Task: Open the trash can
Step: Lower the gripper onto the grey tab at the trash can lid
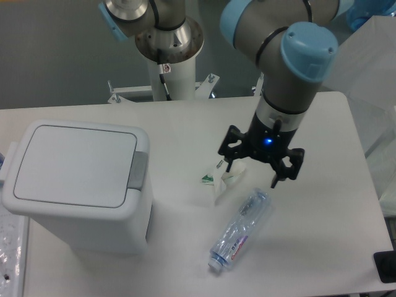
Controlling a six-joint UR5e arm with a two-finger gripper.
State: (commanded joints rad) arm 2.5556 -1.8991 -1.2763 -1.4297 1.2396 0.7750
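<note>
even overhead light, soft shadows on the table [185,124], slightly grainy

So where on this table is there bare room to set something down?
Free: the back strip behind the trash can up to the arm's base, and the right side beyond the gripper. A narrow lane lies between the bin and the crumpled wrapper. Crowded: the middle, where wrapper, plastic bottle and gripper cluster.

No print on the bottle [239,231] label or crumpled wrapper [221,176] is legible.
</note>
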